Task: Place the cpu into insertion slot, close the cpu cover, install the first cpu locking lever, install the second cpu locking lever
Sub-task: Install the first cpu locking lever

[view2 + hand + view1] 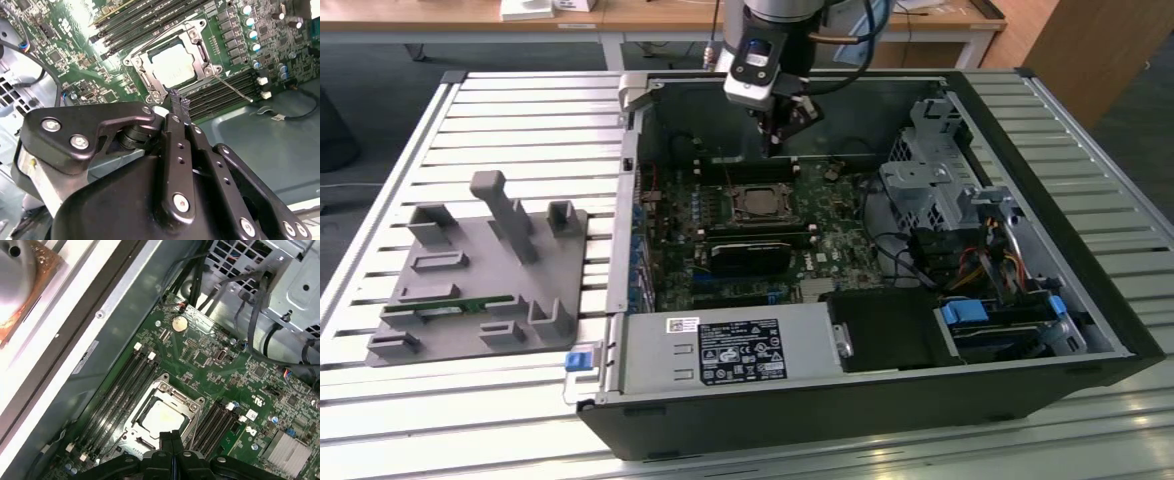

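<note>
Open computer case (854, 425) on the bench (520, 115), a fixture block (480, 270) beside it at the exterior view's left. Within the case, on the board (847, 255): cpu (172, 67) in the insertion slot (156, 79), cpu cover (200, 47) down over it (memory slots (220, 92) on two opposite sides). Above, near the cover's edge, the hand (176, 102).

I am logging a silver slatted metal table (507, 110), carrying a grey plastic fixture block (480, 270) at the exterior view's left. Beside it a black open computer tower case (854, 425) is lying, housing a silver power supply box (727, 350) and a green circuit board (847, 255). In the first wrist view, a round silver coin battery (179, 324), long black memory slots (120, 390) and a grey finned heatsink (287, 452) are sitting on that board.
</note>
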`<state>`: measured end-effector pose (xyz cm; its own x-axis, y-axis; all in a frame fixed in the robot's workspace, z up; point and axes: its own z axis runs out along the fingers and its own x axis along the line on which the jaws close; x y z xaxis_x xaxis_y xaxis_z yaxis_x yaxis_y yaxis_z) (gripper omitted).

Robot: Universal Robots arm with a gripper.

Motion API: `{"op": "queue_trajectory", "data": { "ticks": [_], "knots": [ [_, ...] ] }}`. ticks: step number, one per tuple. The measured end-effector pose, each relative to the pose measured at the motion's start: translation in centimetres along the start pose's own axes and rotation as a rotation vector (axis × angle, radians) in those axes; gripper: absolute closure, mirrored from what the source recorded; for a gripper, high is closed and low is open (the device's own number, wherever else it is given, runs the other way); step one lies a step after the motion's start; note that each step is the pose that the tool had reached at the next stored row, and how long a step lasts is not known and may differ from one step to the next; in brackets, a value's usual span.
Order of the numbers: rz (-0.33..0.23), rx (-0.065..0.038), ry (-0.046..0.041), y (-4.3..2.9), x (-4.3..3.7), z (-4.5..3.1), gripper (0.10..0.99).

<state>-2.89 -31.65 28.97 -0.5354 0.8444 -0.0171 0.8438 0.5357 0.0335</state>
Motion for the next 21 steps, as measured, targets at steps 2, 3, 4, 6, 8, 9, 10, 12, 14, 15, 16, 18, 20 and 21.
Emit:
{"op": "queue_trajectory", "data": {
  "ticks": [2,3,4,6,8,9,10,12,14,15,16,18,20,21],
  "knots": [
    [-0.019,0.0,0.0006,0.0,0.0,0.0,0.98],
    [-0.03,-0.001,0.001,0.0,0.0,0.0,0.98],
    [-0.039,-0.001,0.0013,0.0,0.0,0.0,0.98],
    [-0.056,-0.001,0.0019,0.0,-0.01,0.0,0.98],
    [-0.073,-0.001,0.0025,-0.01,-0.01,0.0,0.98],
    [-0.082,-0.001,0.0028,-0.01,-0.01,0.0,0.98],
    [-0.091,-0.002,0.0031,-0.01,-0.01,0.0,0.98],
    [-0.11,-0.002,0.0037,-0.01,-0.01,0.0,0.98],
    [-0.129,-0.002,0.0044,-0.01,-0.01,0.0,0.98],
    [-0.139,-0.002,0.0047,-0.01,-0.01,0.0,0.98],
    [-0.149,-0.003,0.005,-0.01,-0.01,0.01,0.98],
    [-0.169,-0.003,0.0057,-0.01,-0.01,0.01,0.98],
    [-0.189,-0.003,0.0064,-0.01,-0.01,0.01,0.98],
    [-0.2,-0.003,0.0067,-0.01,-0.01,0.01,0.98]
  ]
}}
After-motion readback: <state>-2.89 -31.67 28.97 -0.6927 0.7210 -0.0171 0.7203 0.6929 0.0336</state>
